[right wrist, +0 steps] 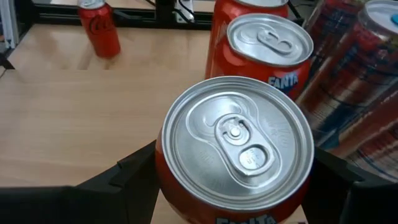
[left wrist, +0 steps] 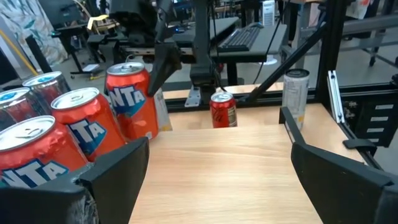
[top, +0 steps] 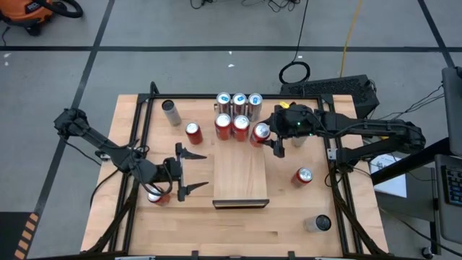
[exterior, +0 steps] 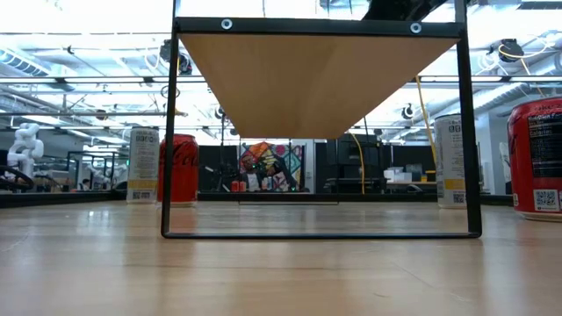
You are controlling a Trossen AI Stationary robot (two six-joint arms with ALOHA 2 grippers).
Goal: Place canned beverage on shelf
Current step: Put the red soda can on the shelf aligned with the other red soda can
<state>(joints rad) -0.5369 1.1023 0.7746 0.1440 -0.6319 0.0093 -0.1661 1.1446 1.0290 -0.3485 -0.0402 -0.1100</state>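
Gripping: right gripper (top: 278, 144) clamped around upright Fanta can (right wrist: 239, 149), can between its fingers, at the shelf's (top: 241, 177) far right corner.
Waiting: left gripper (top: 191, 172) spread wide, just left of the shelf.

The shelf (top: 241, 173), a long pale wood panel with a dark edge at one short end, is seen level and raised. An orange can (top: 260, 133) is stood upright at its far right corner.
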